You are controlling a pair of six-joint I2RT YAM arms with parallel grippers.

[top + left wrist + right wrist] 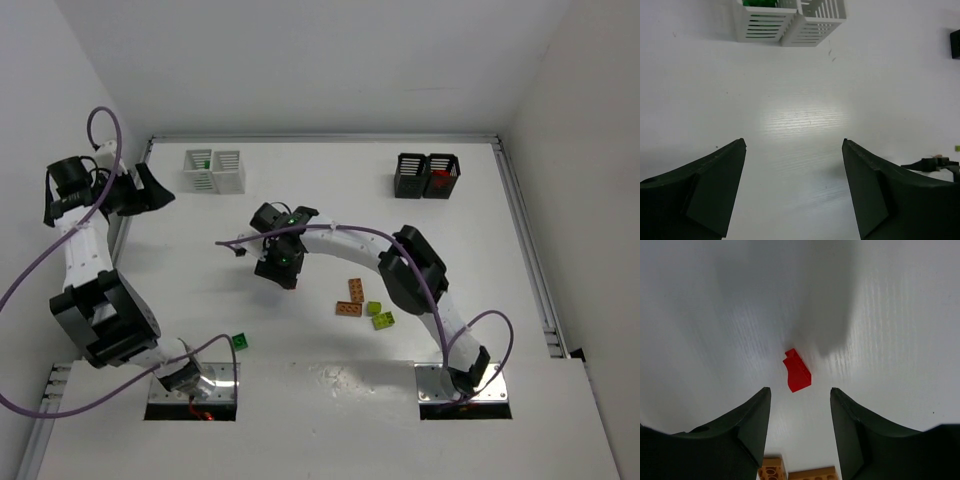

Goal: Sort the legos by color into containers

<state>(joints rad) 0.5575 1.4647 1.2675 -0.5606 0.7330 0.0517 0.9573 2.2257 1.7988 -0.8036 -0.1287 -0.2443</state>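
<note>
On the table [300,215], several bricks [349,308] lie loose, few in the bins [214,172]; left gripper [794,143] and right gripper [800,390] gape, empty.

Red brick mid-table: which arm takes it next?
Right. The right pincer, open, hangs right over the red brick. The left pincer, also open, sits far off near the white bins with no brick below it.

Bare table [890,315] surrounds the red brick [798,371] below the right hand [800,391].

Left bin pair [214,181] and right bin pair [412,186] behind cluster of 4 bricks [356,291]
</note>
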